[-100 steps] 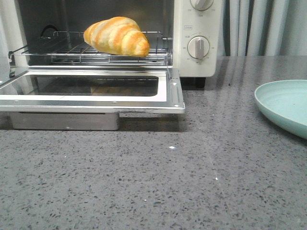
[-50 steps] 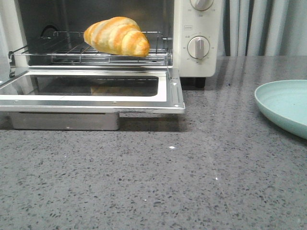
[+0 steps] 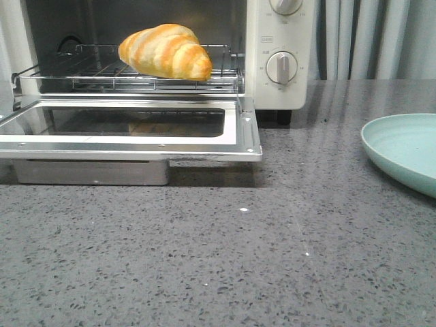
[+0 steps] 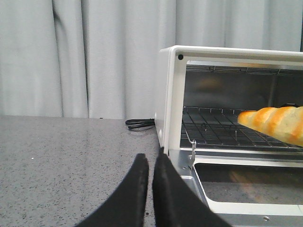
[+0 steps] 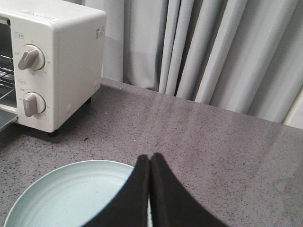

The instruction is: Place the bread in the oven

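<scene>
While nothing has stirred this past second, the bread (image 3: 165, 51) rests on the oven (image 3: 281, 54) rack, my left pincer (image 4: 149, 165) and right pincer (image 5: 149, 163) both closed and empty.

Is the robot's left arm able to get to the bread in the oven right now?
Probably yes. The oven door is down, and the bread lies uncovered on the wire rack. The left gripper, shut and empty, sits well back from the oven, off to its left.

Only the fingers of each arm showed. The left gripper (image 4: 147, 163) had two matte black fingers (image 4: 135, 189), smooth and curved, broad at the base and narrowing to rounded tips. The right gripper (image 5: 149, 161) looked the same: plain black fingers (image 5: 163, 194) without visible screws, cables or markings.
</scene>
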`<state>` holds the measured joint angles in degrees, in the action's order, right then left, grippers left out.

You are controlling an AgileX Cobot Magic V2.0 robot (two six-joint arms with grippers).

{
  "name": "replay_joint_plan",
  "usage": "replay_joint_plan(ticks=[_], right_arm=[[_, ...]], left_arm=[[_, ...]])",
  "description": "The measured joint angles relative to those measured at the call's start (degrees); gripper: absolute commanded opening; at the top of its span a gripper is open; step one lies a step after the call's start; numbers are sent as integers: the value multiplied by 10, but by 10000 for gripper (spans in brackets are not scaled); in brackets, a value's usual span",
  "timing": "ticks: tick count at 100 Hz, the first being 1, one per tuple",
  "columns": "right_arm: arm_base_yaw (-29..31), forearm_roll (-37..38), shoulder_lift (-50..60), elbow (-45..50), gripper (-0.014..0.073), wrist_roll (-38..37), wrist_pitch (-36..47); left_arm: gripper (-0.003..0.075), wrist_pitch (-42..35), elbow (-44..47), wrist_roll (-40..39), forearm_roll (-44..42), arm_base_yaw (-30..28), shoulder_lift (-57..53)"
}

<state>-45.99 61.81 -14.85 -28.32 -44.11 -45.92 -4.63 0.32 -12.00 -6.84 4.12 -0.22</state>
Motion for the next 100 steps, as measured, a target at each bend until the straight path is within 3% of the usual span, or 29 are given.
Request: replay_joint_plan(ticks=[44, 100], right_arm=[[0, 0, 0, 0, -57, 0, 0], [0, 0, 0, 0, -57, 0, 0]], left_arm=[[-20, 26, 0, 33, 50, 0, 0], [-20, 27, 0, 43, 55, 0, 0]])
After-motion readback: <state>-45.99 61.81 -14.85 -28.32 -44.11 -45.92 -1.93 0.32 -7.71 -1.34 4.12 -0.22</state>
